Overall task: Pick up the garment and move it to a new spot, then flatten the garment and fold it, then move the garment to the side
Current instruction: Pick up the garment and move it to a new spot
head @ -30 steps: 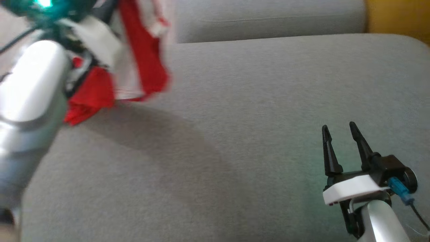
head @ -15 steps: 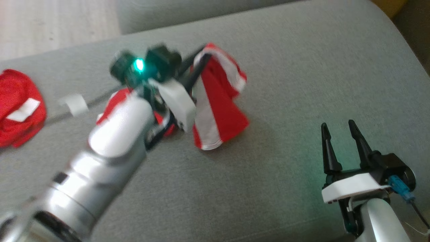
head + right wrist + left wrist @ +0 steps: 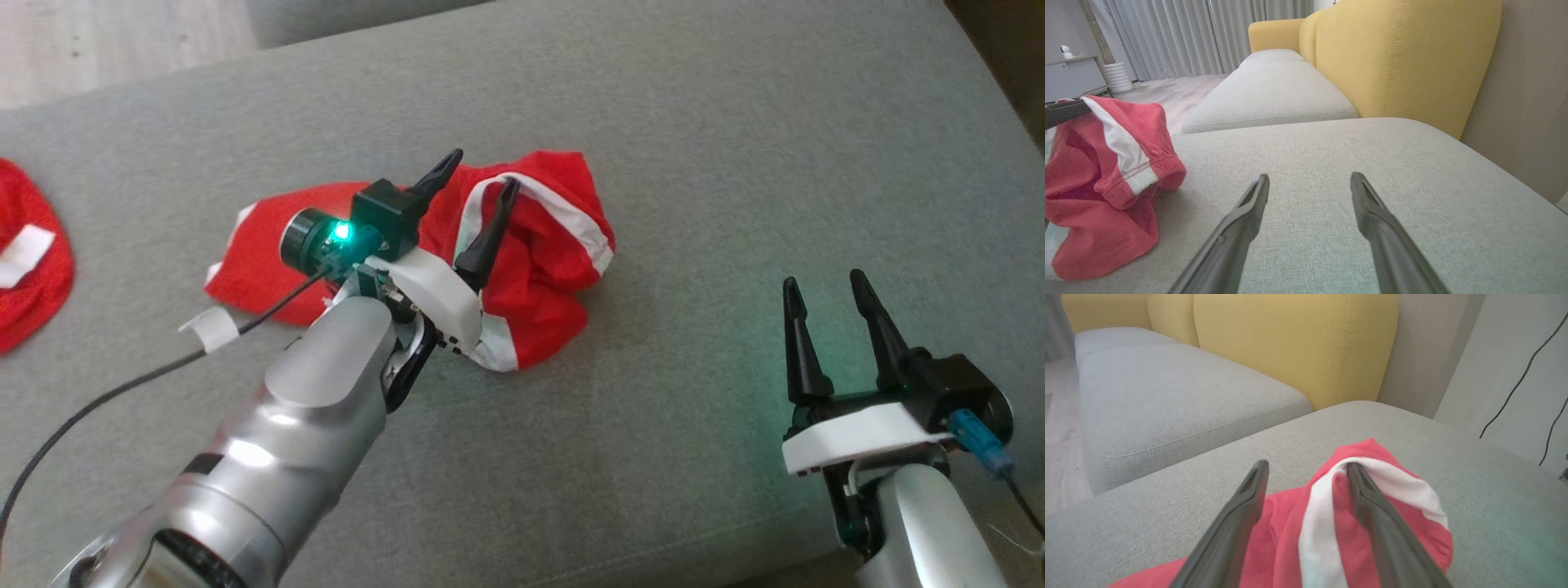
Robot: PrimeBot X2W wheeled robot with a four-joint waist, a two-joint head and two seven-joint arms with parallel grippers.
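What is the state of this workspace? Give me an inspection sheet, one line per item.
Surface: grey fabric sofa cushion, smooth.
Job's things: crumpled red garment with white stripes, lying mid-cushion.
Clutter: another red cloth with a white patch at the cushion's left edge.
Grippers: left gripper open over the garment, a fold draped on it; right gripper open, empty, apart from the garment.
Cables: black cable trailing from the left arm.
Surroundings: yellow upholstered backrest, grey curtains.

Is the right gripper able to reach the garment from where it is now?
Probably yes. Only bare cushion lies between the open right gripper and the garment. The left gripper, open over the garment's middle, may crowd it there.
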